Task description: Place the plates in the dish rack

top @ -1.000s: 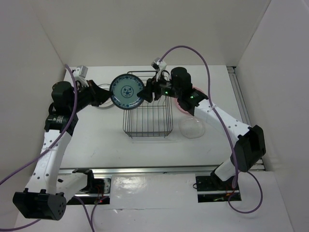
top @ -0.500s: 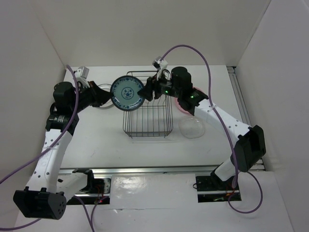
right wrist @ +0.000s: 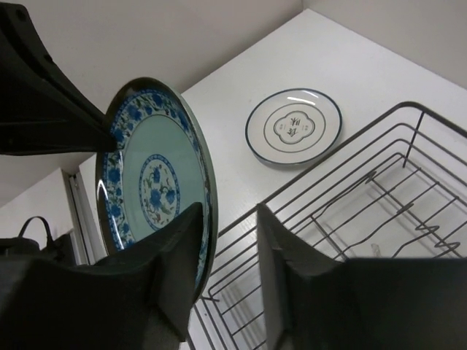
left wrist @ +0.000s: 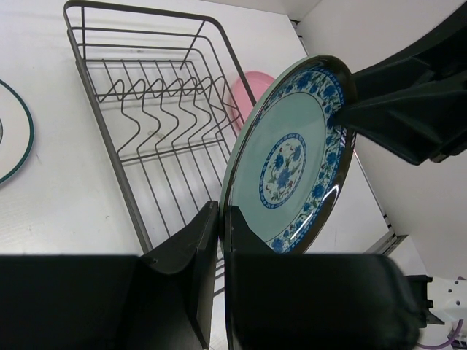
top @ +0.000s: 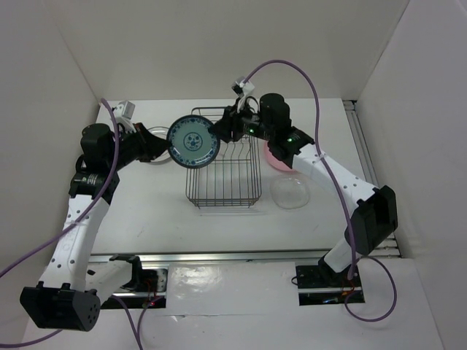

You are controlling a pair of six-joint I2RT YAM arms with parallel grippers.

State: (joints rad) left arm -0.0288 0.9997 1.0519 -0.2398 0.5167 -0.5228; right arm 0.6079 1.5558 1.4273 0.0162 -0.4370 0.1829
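My right claw (right wrist: 230,211) has crept a little farther back along the teal plate (top: 191,144) since a second ago, and the plate has hardly shifted. My left claw (left wrist: 221,211) is clenched on the plate's rim, holding it face up in the air above the rack's (top: 222,205) far left corner. My right claw is spread, with the opposite rim just inside its left finger. The white plate (right wrist: 293,127) lies left of the rack. The pink plate (top: 277,159) and the glass plate (top: 290,192) lie right of it.
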